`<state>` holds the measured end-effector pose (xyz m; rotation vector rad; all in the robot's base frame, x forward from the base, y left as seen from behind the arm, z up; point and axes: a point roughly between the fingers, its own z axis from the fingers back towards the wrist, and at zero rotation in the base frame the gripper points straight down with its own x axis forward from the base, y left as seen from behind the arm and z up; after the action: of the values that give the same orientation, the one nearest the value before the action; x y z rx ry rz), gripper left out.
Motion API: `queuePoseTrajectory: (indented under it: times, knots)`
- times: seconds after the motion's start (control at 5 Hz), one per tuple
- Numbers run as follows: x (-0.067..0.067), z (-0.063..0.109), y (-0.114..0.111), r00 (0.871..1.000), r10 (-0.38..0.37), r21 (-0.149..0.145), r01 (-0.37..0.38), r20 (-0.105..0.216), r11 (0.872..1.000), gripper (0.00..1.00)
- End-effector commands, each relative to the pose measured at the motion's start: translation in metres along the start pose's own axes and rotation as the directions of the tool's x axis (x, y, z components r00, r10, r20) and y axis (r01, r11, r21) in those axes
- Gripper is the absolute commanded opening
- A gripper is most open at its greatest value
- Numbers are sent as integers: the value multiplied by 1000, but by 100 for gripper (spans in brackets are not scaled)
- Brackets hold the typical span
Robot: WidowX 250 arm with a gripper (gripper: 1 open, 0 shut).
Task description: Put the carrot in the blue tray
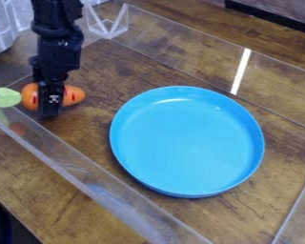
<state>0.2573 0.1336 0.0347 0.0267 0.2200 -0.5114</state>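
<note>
At the left of the wooden table, the small orange carrot (70, 94) lies crosswise with its light green leafy top (5, 97) pointing left. My black gripper (50, 104) comes down from above and straddles the carrot's middle, its fingers shut on the body. The carrot looks slightly raised off the table. The large round blue tray (187, 140) lies flat to the right of the gripper, about a carrot's length away, with nothing in it.
A clear plastic wall (69, 160) runs diagonally along the table's front left edge. A white object (0, 33) stands at the far left. A clear wire-like stand (111, 19) is behind the arm.
</note>
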Motion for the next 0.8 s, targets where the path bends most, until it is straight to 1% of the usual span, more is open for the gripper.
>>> queuePoseTrajectory:
  times: [0.0,0.4,0.6]
  knots:
    - [9,36,6,998,-12,85,8,56,996,0]
    - [13,52,4,998,-24,93,19,50,995,0]
    - [21,66,0,999,-33,109,30,31,994,0]
